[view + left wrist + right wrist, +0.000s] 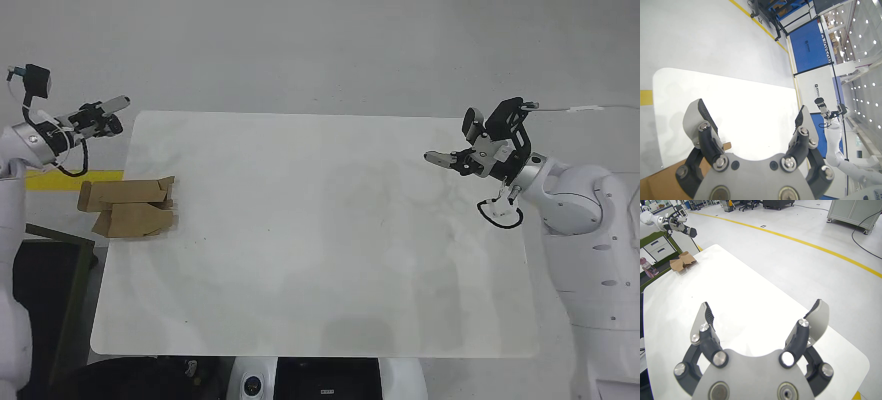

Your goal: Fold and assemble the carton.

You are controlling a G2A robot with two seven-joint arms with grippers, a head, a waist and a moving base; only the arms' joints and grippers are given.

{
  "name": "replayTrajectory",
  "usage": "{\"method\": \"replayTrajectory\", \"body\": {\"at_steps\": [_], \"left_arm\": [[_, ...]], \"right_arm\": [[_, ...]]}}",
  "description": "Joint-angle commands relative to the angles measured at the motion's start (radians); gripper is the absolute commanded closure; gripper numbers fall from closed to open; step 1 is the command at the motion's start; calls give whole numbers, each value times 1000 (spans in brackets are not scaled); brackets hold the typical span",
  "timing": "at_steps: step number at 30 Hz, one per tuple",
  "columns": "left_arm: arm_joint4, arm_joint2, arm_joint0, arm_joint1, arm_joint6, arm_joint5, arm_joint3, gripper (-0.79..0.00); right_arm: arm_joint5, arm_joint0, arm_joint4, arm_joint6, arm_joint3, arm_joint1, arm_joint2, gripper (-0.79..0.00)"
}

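A brown cardboard carton (128,208) lies partly folded on the white table's (320,250) left edge, overhanging it a little. The right wrist view has the carton (683,261) at the far corner; the left wrist view has a brown piece of the carton (664,180) under the arm. My left gripper (118,104) hangs past the table's far left corner, above and behind the carton; its fingers stand open (751,113) and hold nothing. My right gripper (440,158) hovers over the table's right side, open (762,311) and empty, far from the carton.
The table's wide middle is bare white. In the right wrist view a green shelf frame (657,240) and a pink bottle (648,269) stand beyond the table's left side. A yellow floor line (791,238) runs behind.
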Motion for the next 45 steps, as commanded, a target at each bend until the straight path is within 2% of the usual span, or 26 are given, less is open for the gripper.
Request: {"method": "replayTrajectory", "body": {"at_steps": [1, 4, 13, 17, 22, 27, 34, 45], "left_arm": [[47, 2, -15, 6, 20, -12, 36, -785], [133, 12, -38, 16, 51, -37, 82, -785], [325, 47, -89, 34, 162, -38, 224, -785], [322, 48, -96, 37, 119, -52, 292, -785], [366, 57, -101, 50, 127, -35, 350, -785], [401, 65, -98, 62, 113, -28, 381, -785], [478, 96, -86, 75, 34, -78, 385, -785], [419, 94, -49, 61, -15, -76, 389, -785]], "right_arm": [[0, 0, 0, 0, 0, 0, 0, -785], [0, 0, 0, 0, 0, 0, 0, -785], [0, 0, 0, 0, 0, 0, 0, -785], [0, 0, 0, 0, 0, 0, 0, -785], [0, 0, 0, 0, 0, 0, 0, -785], [0, 0, 0, 0, 0, 0, 0, -785], [0, 0, 0, 0, 0, 0, 0, -785], [0, 0, 0, 0, 0, 0, 0, -785]]}}
